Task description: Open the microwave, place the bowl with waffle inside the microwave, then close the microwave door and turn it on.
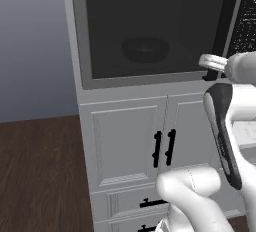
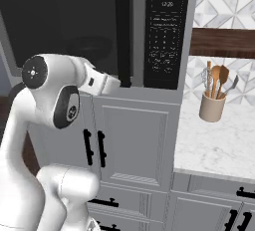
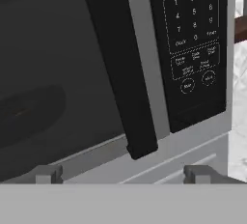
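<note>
The big grey microwave (image 1: 150, 31) stood just ahead of the fingers (image 3: 123, 174). Its door (image 3: 53, 68) was shut, with dark glass and a long black handle (image 3: 120, 68) right above the fingers. Behind the glass, up and left of them, sat the small black bowl (image 1: 145, 49). The fingers were spread wide, grasping nothing.

The bowl with waffle (image 1: 145, 49) sits inside the microwave (image 1: 80, 36), behind the microwave door (image 1: 150, 31), above the cabinets (image 1: 125, 141).
</note>
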